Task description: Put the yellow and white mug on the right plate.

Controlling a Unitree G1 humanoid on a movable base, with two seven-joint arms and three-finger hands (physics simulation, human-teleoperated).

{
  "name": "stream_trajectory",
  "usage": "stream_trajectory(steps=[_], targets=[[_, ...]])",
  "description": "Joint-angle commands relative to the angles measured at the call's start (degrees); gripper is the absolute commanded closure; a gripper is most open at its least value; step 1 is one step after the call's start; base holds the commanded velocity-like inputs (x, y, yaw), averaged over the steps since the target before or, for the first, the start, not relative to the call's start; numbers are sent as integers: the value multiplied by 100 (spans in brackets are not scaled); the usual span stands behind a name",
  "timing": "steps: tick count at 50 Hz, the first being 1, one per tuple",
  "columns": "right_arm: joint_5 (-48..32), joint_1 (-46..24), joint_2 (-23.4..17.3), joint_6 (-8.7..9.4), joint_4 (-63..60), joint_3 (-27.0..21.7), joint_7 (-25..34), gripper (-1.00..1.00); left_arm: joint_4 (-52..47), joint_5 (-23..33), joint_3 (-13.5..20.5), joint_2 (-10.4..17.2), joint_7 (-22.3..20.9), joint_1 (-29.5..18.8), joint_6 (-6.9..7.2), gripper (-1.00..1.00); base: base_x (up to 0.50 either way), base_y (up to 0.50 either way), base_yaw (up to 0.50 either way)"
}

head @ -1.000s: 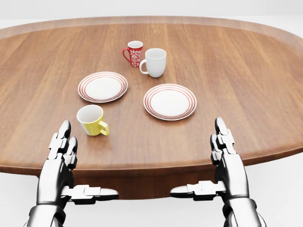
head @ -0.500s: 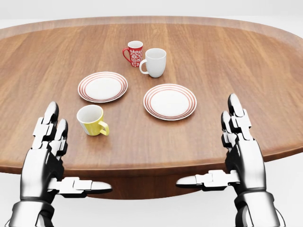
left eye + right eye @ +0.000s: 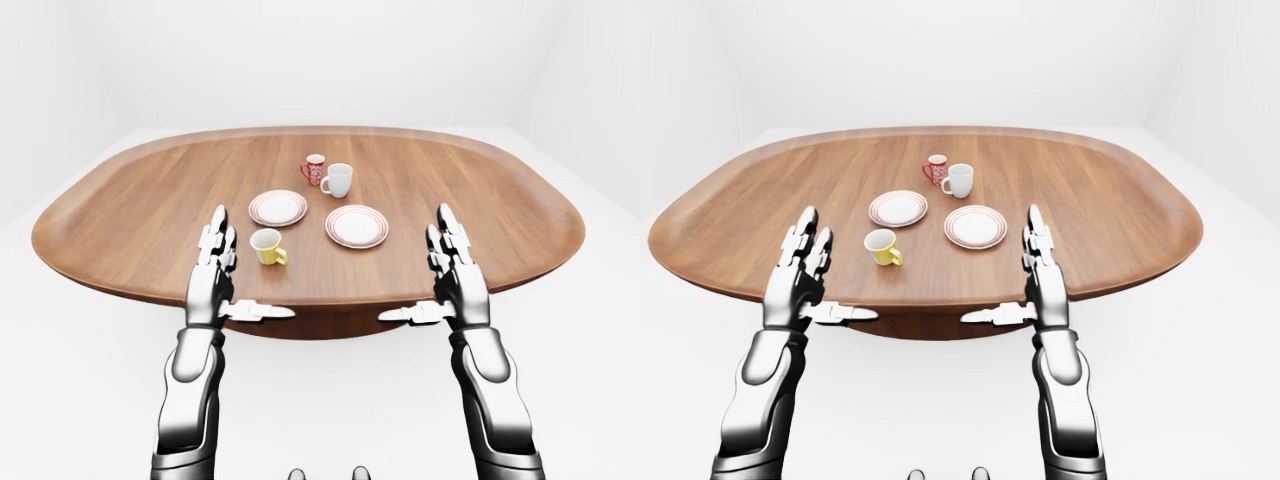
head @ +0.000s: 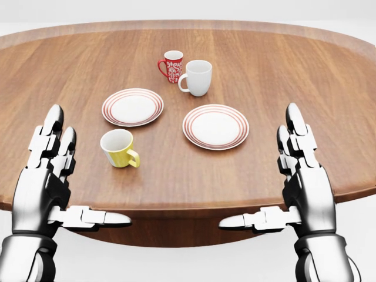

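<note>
Two robot hands are raised over the near edge of the worktop (image 4: 282, 64). Your left robot hand (image 4: 44, 182) stands with its fingers (image 4: 51, 136) extended upward and its thumb pointing inward toward the other hand; it is spread wide and holds nothing. Your right robot hand (image 4: 302, 182) mirrors this pose: fingers up, thumb inward, spread and empty.

Locate the yellow and white mug (image 4: 119, 148) just to the right of the left robot hand's fingertips in the head view. It stands upright on the wood, apart from the hand, with its handle on the side toward the right robot hand and its white interior visible.

Locate the right plate (image 4: 215, 126), white with red rings, between the two hands and nearer to the right one, to the left of and about level with that hand's fingertips. It carries nothing. The mug and this plate are apart, with bare wood between them.

The left plate (image 4: 133, 107) lies above the mug in the head view, beyond the left robot hand's reach line. Further up, a white mug (image 4: 197, 77) and a red patterned mug (image 4: 171, 66) stand close together, well apart from both hands.
</note>
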Motion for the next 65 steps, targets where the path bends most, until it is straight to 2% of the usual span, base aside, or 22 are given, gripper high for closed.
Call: stream_trajectory(steps=[1,5,6,15,20,26,44,52,55,65], targets=[[-109,-115,-28,0,30,-54,38,-100,54,61,26,56,-37,-183,0,-100,0,0,50],[-54,-209,-47,0,-30,-121,35,-100,20,186,-38,94,-102,-206,0,-100,0,0,50],[-24,-298,-64,0,-38,-166,20,-100,-15,68,77,82,-79,-324,0,-100,0,0,50],[271,-709,-204,0,80,-345,30,-100,-5,-82,206,177,-9,-485,0,-100,0,0,50],[282,-783,-227,0,106,-306,-8,-100,-15,-41,191,225,-66,-496,0,-100,0,0,50],[202,-847,-220,0,92,-190,12,-100,86,-119,398,348,-162,-645,0,-100,0,0,50],[-86,-869,-226,0,128,-141,246,-100,343,-244,534,499,-114,-845,0,-100,-1,3,0],[175,-883,-206,0,-173,-259,357,-100,383,-367,641,592,-55,-941,0,-100,0,0,0],[389,-837,-209,0,-360,-287,375,-100,372,-373,632,595,-44,-933,0,-100,33,12,0],[322,-850,-244,0,-403,-199,346,-100,354,-384,648,609,-34,-941,0,-100,47,17,0]])
